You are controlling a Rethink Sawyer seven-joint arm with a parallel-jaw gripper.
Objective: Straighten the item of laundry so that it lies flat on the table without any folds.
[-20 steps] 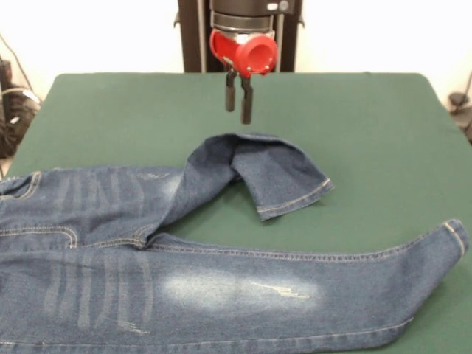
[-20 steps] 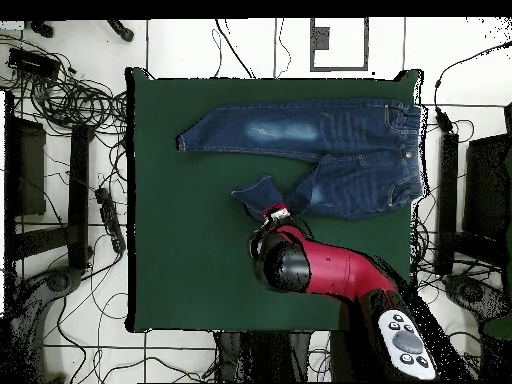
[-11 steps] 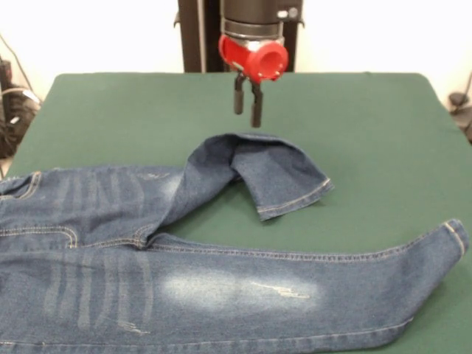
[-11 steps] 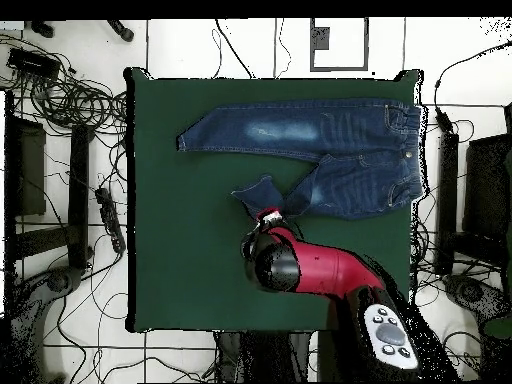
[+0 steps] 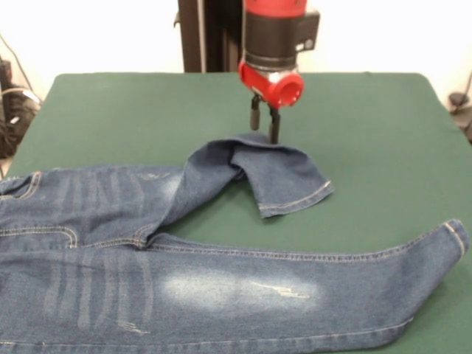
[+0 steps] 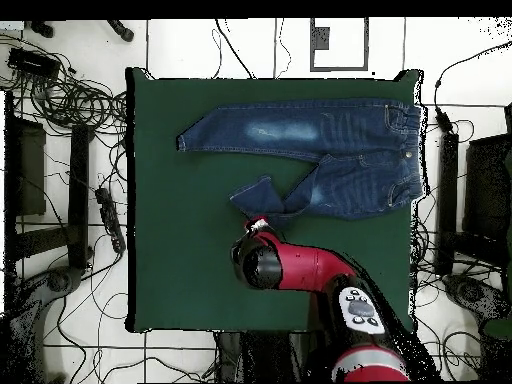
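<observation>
One pair of blue denim jeans [image 5: 221, 287] lies on the dark green tabletop [image 5: 110, 110], toward its near side in the front view. The nearer leg is laid out straight and flat, its hem close to the tabletop's right edge, with a faded whitish patch on the thigh. The other leg is not flat — it is doubled back on itself at about the knee, forming a raised fold [image 5: 243, 151], and its hemmed cuff [image 5: 295, 200] points toward the near right. The waistband end runs out of the front view at the left; in the overhead view the waistband [image 6: 405, 150] lies near the tabletop's right edge.

The red and black arm [image 6: 300, 268] reaches over the tabletop, with the gripper [image 5: 265, 131] pointing straight down at the far edge of the fold. The two dark fingers [image 5: 273, 125] stand fully open and hold nothing. Their tips are level with the top of the folded denim — whether they touch the cloth cannot be told. In the overhead view the gripper end sits just beside the folded leg [image 6: 262, 198].
</observation>
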